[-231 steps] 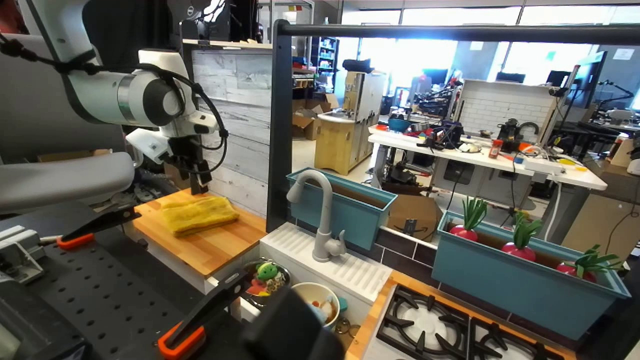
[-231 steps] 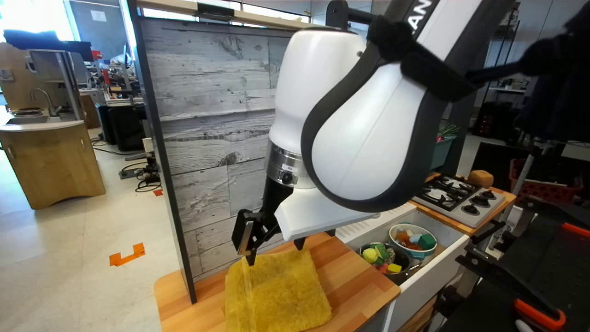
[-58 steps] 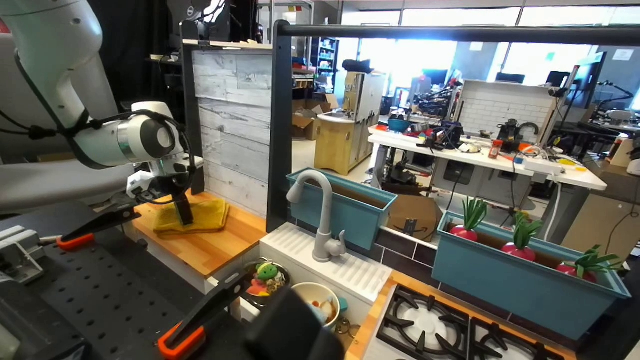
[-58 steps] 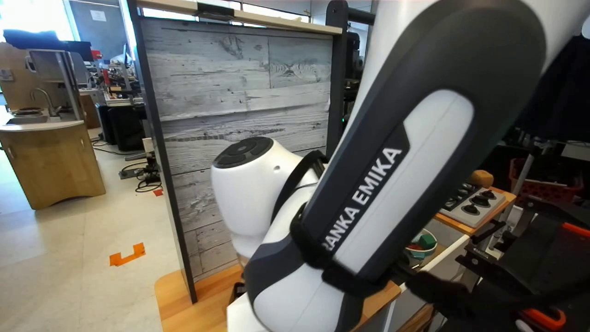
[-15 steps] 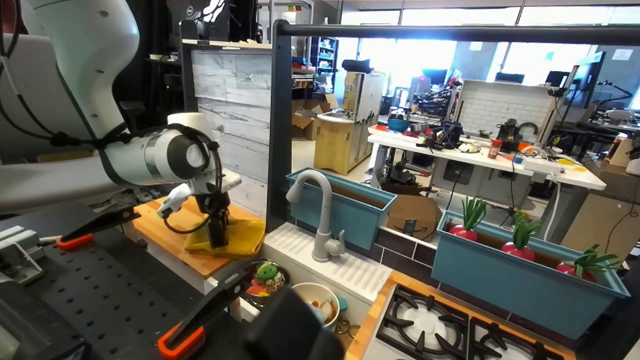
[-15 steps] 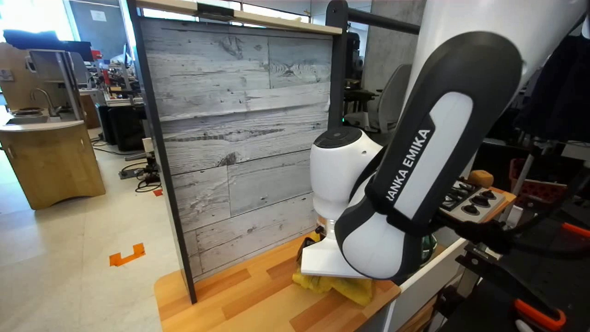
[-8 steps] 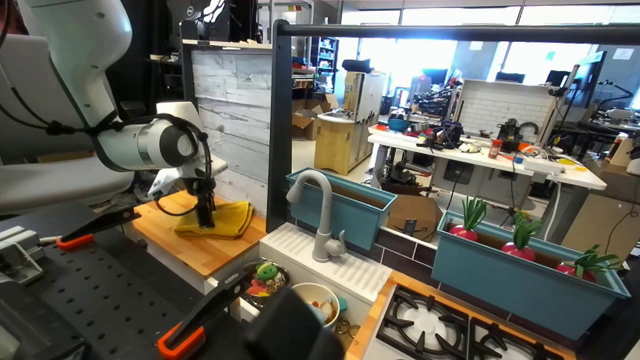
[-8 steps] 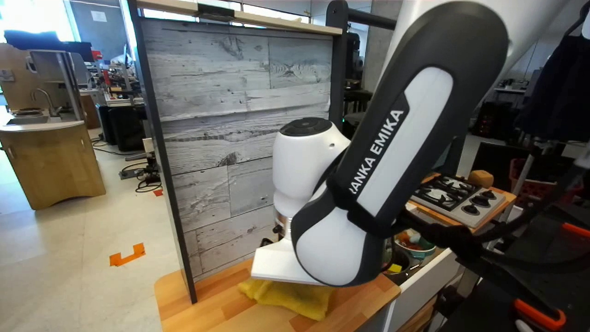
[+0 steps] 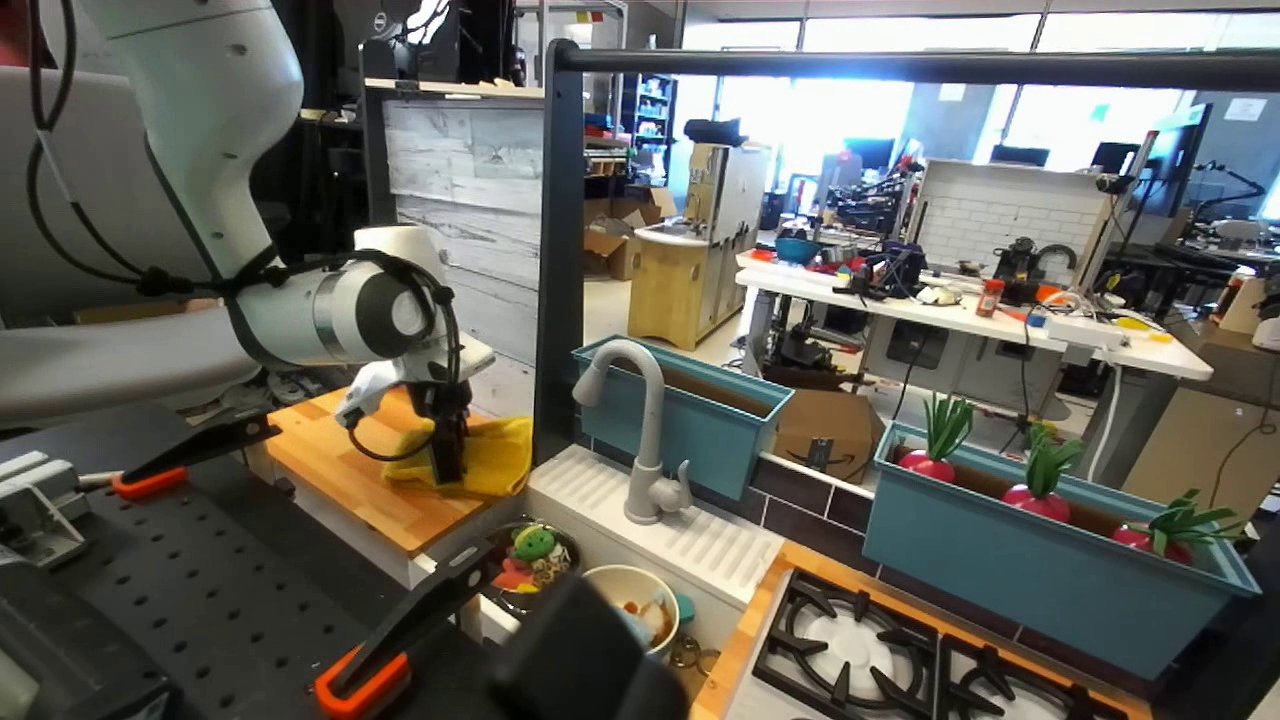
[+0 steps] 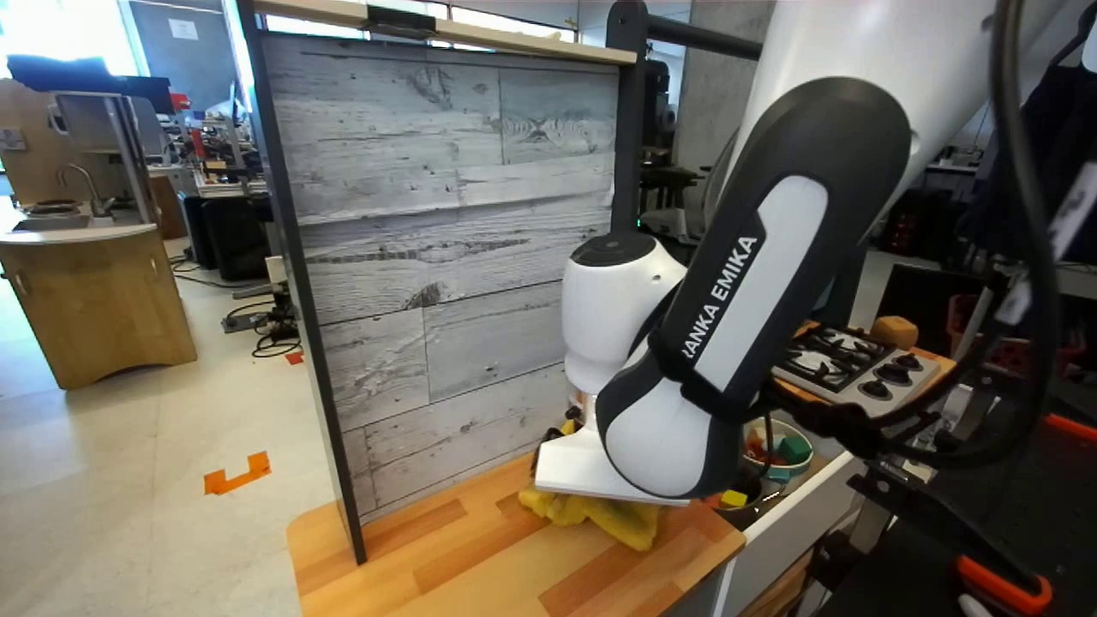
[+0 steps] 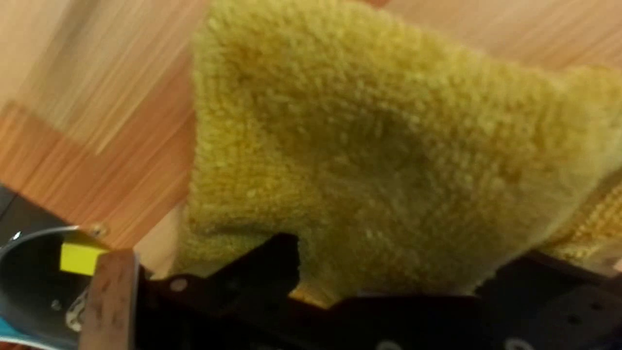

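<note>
Arm (image 9: pixel 225 190) bent, gripper (image 9: pixel 450 470) pointing down against yellow cloth (image 9: pixel 502 460)

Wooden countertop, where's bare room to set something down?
The striped wooden countertop lies bare from its outer dark post to the rumpled yellow cloth, along the grey plank wall. It's crowded beside the white ribbed ledge, where the black gripper meets the cloth.

In an exterior view your wooden desk (image 10: pixel 454 574) shows a top of pale and reddish-brown strips, one corner rounded and another squared; directly on it you have a yellow cloth (image 11: pixel 379 160), fuzzy, rumpled and partly folded, lying nearer the squared corner than the rounded one
</note>
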Controlling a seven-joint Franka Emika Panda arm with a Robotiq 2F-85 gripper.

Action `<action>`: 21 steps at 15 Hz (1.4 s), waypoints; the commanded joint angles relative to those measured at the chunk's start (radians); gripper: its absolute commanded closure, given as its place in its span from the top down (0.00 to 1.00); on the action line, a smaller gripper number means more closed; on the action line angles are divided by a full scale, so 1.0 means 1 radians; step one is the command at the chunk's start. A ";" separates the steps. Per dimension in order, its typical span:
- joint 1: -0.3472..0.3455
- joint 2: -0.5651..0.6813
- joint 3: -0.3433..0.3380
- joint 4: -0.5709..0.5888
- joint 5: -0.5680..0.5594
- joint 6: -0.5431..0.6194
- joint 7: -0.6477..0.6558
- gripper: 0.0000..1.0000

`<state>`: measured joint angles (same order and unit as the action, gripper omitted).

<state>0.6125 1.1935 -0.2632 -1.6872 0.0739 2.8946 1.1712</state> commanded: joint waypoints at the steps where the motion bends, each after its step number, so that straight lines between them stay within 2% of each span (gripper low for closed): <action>1: -0.035 0.033 -0.001 -0.006 -0.008 -0.020 -0.022 1.00; 7: -0.024 -0.060 0.189 0.027 -0.018 0.024 -0.205 1.00; 9: -0.053 -0.066 0.263 0.049 -0.016 0.020 -0.291 1.00; 12: -0.049 -0.127 0.269 0.010 -0.018 -0.010 -0.374 1.00; 14: -0.067 -0.217 0.267 -0.055 -0.021 -0.063 -0.448 1.00; 18: -0.151 -0.420 0.321 -0.183 -0.022 -0.178 -0.660 1.00; 21: -0.193 -0.569 0.347 -0.278 0.021 -0.137 -0.719 1.00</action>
<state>0.4652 0.7952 0.0459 -1.8271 0.0668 2.7460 0.5086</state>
